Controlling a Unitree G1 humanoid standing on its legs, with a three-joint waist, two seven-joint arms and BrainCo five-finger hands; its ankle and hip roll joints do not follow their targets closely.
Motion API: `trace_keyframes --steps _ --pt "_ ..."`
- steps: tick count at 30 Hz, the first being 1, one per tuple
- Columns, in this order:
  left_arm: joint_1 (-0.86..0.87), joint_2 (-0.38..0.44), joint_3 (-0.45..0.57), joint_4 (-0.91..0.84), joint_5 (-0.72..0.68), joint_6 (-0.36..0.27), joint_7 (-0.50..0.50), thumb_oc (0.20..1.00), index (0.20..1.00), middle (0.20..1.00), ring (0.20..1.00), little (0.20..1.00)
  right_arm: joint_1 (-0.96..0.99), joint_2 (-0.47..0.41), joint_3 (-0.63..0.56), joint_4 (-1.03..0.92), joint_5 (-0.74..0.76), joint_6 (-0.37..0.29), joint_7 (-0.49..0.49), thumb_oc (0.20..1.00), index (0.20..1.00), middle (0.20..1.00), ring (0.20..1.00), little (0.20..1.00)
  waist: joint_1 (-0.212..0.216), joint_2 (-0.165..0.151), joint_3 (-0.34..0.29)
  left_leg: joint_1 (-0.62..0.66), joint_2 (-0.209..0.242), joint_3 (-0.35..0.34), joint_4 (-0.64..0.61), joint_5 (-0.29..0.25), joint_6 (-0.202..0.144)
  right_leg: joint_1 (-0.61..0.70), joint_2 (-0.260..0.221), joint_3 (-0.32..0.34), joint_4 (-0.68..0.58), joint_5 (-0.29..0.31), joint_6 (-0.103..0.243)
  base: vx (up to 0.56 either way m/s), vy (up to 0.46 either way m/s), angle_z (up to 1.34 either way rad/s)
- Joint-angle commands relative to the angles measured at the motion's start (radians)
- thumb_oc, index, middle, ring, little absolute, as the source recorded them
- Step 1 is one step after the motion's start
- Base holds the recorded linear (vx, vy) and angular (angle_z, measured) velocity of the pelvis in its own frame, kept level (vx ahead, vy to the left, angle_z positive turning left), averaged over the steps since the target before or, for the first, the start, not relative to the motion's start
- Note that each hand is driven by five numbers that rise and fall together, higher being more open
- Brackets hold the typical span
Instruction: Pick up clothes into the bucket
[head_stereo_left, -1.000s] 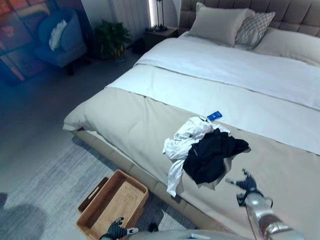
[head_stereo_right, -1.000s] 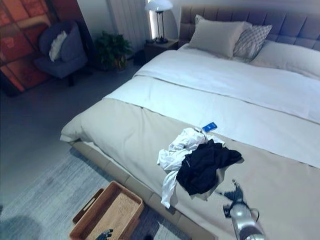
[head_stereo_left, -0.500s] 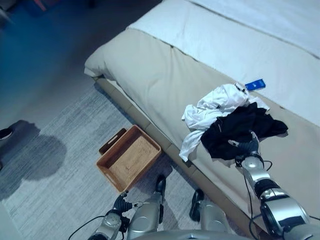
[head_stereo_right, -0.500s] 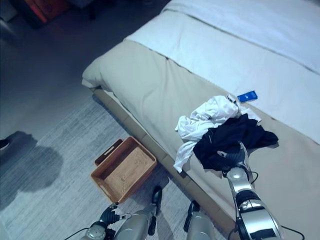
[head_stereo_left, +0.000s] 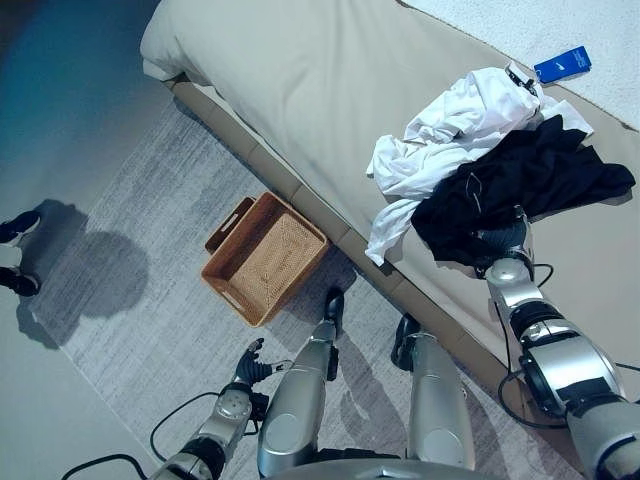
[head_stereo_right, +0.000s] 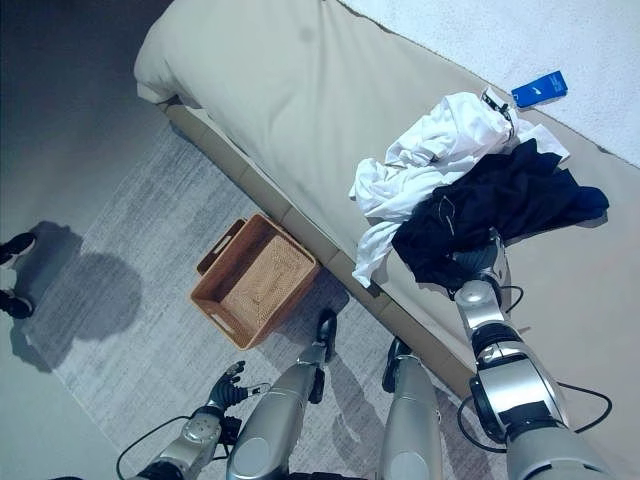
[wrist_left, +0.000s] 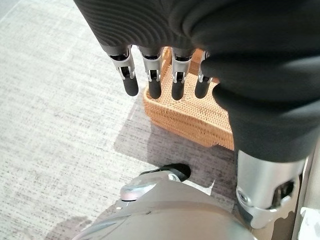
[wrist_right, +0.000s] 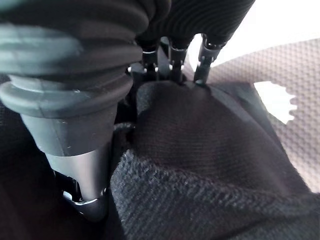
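Pressed against the black garment (head_stereo_left: 520, 185) on the bed (head_stereo_left: 300, 90), the right hand (head_stereo_left: 503, 240) began to close its fingers on the cloth. At 7 o'clock, the left hand (wrist_left: 160, 75) hung relaxed, fingers straight, near the basket (head_stereo_left: 262, 258).

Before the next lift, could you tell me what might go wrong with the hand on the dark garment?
1. The right hand is closing on a fold of the black garment, which lies tangled against the white shirt; lifting may drag the shirt along or drop it on the rug.
2. The wicker basket sits on the floor beside the bed, well off to the left, so the cloth may slip during the carry.
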Motion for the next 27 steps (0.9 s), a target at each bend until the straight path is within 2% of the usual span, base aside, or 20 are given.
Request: trace_keyframes --steps 1,7,12,15,22,27 --pt "0.007 -0.046 -0.061 -0.063 -0.038 -0.021 0.013 1.0 1.0 1.0 1.0 1.0 -0.071 -0.062 0.054 0.069 0.011 0.039 0.038 0.2 0.2 0.2 0.2 0.2 0.02 -0.005 0.013 0.039 -0.026 -0.005 0.057 -0.075 0.031 0.061 -0.037 0.035 -0.101 0.115 0.068 0.02 0.019 0.06" --pt "-0.008 -0.044 -0.078 -0.096 -0.047 -0.026 0.01 1.0 1.0 1.0 1.0 1.0 -0.09 -0.066 0.031 0.027 0.069 0.021 0.035 0.2 0.2 0.2 0.2 0.2 0.017 -0.002 0.031 0.057 -0.042 -0.016 0.012 -0.061 0.041 0.067 -0.057 0.036 -0.125 0.135 0.08 0.02 0.047 0.05" --pt "-0.02 -0.046 -0.067 -0.079 -0.05 -0.028 0.018 1.0 1.0 1.0 1.0 1.0 -0.068 -0.014 -0.045 -0.101 0.249 -0.06 0.014 0.2 0.2 0.2 0.2 0.2 0.007 -0.001 0.029 0.082 -0.05 -0.015 -0.045 -0.042 0.046 0.074 -0.069 0.042 -0.15 0.152 0.09 0.02 0.075 0.01" --pt "-0.018 -0.049 -0.054 -0.057 -0.041 -0.028 0.019 1.0 1.0 1.0 1.0 1.0 -0.035 0.008 -0.062 -0.236 0.288 -0.095 0.006 0.2 0.2 0.2 0.2 0.2 -0.004 -0.006 0.016 0.112 -0.053 -0.004 -0.085 -0.032 0.046 0.089 -0.074 0.052 -0.177 0.166 0.098 0.03 0.103 -0.04" --pt "-0.005 -0.05 -0.009 0.019 -0.007 -0.015 0.021 1.0 1.0 1.0 1.0 1.0 0.064 -0.014 -0.113 -0.495 0.285 -0.132 -0.003 0.2 0.2 0.2 0.2 0.2 -0.042 -0.043 -0.042 0.188 -0.049 0.044 -0.152 -0.032 0.05 0.146 -0.062 0.092 -0.255 0.209 0.117 0.04 0.101 -0.15" --pt "0.026 -0.037 0.065 0.071 0.022 0.006 0.0 1.0 1.0 1.0 1.0 1.0 0.166 -0.111 -0.198 -0.601 0.253 -0.126 0.013 0.2 0.2 0.2 0.2 0.2 -0.068 -0.094 -0.126 0.279 -0.038 0.106 -0.158 -0.065 0.057 0.241 -0.024 0.146 -0.349 0.255 0.139 0.09 0.053 -0.43"
